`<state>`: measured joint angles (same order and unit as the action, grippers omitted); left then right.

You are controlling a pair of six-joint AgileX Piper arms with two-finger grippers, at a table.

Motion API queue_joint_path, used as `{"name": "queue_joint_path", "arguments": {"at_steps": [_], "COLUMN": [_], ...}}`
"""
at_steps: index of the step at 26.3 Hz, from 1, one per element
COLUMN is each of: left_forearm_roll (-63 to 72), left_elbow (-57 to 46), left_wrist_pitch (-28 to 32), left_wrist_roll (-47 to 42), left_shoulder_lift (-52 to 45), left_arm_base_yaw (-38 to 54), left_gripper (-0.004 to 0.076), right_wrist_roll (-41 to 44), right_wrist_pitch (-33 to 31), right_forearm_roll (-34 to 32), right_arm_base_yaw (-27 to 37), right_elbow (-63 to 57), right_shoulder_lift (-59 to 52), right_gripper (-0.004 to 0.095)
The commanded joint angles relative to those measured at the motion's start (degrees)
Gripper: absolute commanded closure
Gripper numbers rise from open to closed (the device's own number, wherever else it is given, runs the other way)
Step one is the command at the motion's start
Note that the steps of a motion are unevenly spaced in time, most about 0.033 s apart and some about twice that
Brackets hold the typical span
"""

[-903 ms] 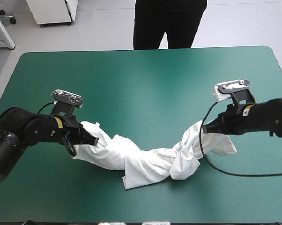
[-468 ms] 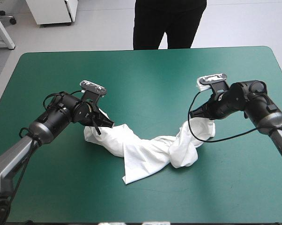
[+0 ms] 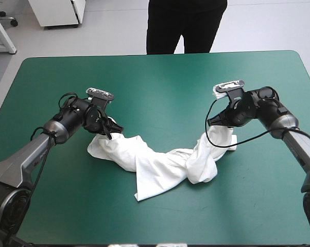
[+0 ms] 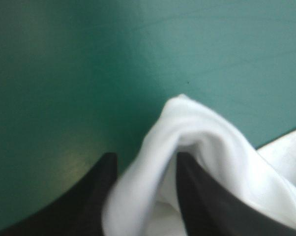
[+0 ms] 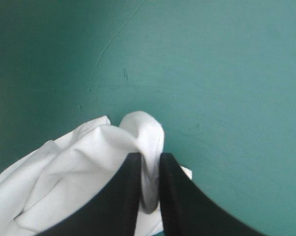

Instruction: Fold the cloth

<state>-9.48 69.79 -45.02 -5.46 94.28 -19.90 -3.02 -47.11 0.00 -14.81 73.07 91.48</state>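
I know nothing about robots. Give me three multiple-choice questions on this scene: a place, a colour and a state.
1. Where is the T-shirt? A on the floor; B on the table; C on a chair.
2. Its colour? A white; B red; C black.
3. The left gripper is: A open, empty; B part open around the T-shirt; C out of view.
Answers: B, it lies there as each gripper lets go of one end; A, white in every view; B, cloth sits loose between its fingers.

No readable text, label, brand, number or sign shows in any view.
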Motion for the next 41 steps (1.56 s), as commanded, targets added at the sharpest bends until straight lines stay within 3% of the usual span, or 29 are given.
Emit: {"name": "queue_joint_path", "arguments": {"at_steps": [1,3,5,10,14,19,25,27,30,36,41], "left_forearm_roll": [0.63,0.63,0.63,0.63,0.86,1.92,0.48,0.18,0.18,-2.07,2.29], "left_elbow": [3.09,5.08,8.38,15.98,17.33,15.21,4.29,-0.66,-9.31,-9.88,-9.66], "left_wrist_pitch": [0.47,-2.73,-7.74,-16.75,-21.11,-28.64,-26.82,-24.24,-15.51,-7.92,-5.31], "left_wrist_roll": [-0.52,-0.52,-0.52,2.45,2.57,2.57,3.86,4.74,6.7,8.18,10.68], "left_shoulder_lift": [-2.05,-2.05,-2.82,-6.91,-11.5,-17.56,-23.77,-24.24,-22.92,-13.98,-8.14], "left_arm_base_yaw": [0.04,0.04,0.04,0.04,0.04,0.04,0.04,0.04,0.04,0.64,5.24], "left_gripper": [0.0209,0.0136,0.0132,0.0136,0.0138,0.0138,0.0138,0.0138,0.0138,0.0143,0.0144], "right_wrist_roll": [0.4,0.4,0.54,0.44,0.44,0.22,0.15,-2.07,-6.3,-11.3,-13.24], "right_wrist_pitch": [2.74,1.66,-1.15,-9.77,-15.14,-16.46,-17.05,-19.06,-22.43,-22.44,-22.44], "right_forearm_roll": [-1.94,-2.56,-2.71,-2.56,-1.51,-1.51,0.0,2.6,7.72,12.58,12.58], "right_arm_base_yaw": [-0.18,-0.18,-0.18,-0.18,-0.18,-0.18,-0.18,-0.18,-0.27,-0.27,-0.27], "right_elbow": [3.78,6.42,10.39,18.68,18.24,13.32,5.26,3.04,-2.29,-4.22,-4.22], "right_shoulder_lift": [-2.11,-2.11,-2.36,-4.17,-8.03,-16.08,-29.32,-32.52,-37.63,-38.89,-38.89], "right_gripper": [0.0522,0.036,0.0255,0.0262,0.0264,0.0264,0.0264,0.0264,0.0264,0.0264,0.0297]}}
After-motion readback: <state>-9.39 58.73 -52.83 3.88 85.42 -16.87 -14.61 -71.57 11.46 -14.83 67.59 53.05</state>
